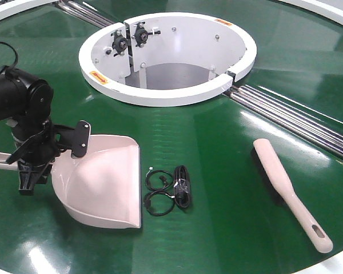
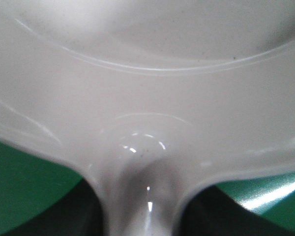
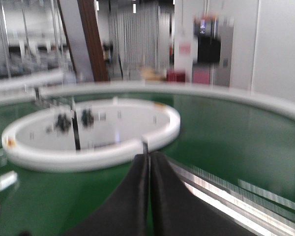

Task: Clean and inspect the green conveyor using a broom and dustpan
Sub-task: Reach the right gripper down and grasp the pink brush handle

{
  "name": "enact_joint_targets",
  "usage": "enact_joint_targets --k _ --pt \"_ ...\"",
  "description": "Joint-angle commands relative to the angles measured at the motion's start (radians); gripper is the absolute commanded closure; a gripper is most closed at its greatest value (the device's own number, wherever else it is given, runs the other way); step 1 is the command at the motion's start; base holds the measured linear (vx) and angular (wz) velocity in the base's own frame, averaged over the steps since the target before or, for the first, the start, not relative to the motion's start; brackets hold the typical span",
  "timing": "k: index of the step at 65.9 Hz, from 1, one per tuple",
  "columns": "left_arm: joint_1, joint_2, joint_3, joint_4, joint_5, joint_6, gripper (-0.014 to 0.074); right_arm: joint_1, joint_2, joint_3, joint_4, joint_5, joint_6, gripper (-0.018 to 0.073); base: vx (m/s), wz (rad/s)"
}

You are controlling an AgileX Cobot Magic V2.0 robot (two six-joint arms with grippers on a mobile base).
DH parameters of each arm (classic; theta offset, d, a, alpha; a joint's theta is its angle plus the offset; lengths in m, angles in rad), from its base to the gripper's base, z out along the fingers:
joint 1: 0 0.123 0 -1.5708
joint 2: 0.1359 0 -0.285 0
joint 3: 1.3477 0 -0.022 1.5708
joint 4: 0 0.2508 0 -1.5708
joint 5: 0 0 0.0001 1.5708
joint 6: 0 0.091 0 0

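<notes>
One green conveyor (image 1: 228,188) fills the scene, with one white ring (image 1: 160,94) at its middle. On the belt lie one dustpan (image 1: 106,182), one broom (image 1: 288,191) and one tangle of black cable (image 1: 182,185) showing two round loops. Two bands of silver rollers (image 1: 297,117) cross the belt, one at the upper left and one at the right. The ring's inner wall carries two black knobbed fittings (image 1: 141,35), and its top bears two orange labels (image 1: 223,22). One black robot arm (image 1: 17,97) shows in the front view; the right gripper (image 3: 148,158) shows two black fingers (image 3: 123,206)
</notes>
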Motion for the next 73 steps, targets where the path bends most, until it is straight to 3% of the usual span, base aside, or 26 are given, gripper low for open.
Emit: enact_joint_targets --k 1,9,24,31,42,59,73 --pt "-0.005 -0.048 -0.033 -0.002 0.003 -0.011 0.0602 -0.003 0.166 -0.138 0.007 0.126 -0.012 0.0568 0.0 0.0" --pt "-0.005 -0.048 -0.033 -0.002 0.003 -0.011 0.0602 -0.003 0.319 -0.232 0.023 0.296 -0.015 0.0568 0.0 0.0" --pt "-0.005 -0.048 -0.033 -0.002 0.003 -0.011 0.0602 -0.003 0.458 -0.246 0.052 0.308 0.026 0.0564 0.0 0.0" --pt "-0.005 -0.048 -0.033 -0.002 0.003 -0.011 0.0602 -0.003 0.508 -0.281 0.045 0.382 0.011 0.0537 0.0 0.0" --pt "-0.005 -0.048 -0.033 -0.002 0.003 -0.011 0.0602 -0.002 0.624 -0.385 0.055 0.573 -0.078 0.0371 0.0 0.0" --pt "-0.005 -0.048 -0.033 -0.002 0.003 -0.011 0.0602 -0.002 0.773 -0.519 0.051 0.678 -0.093 0.0038 0.0 0.0" --pt "-0.005 -0.048 -0.033 -0.002 0.003 -0.011 0.0602 -0.002 0.892 -0.601 0.052 0.739 -0.11 -0.0017 0.0 0.0"
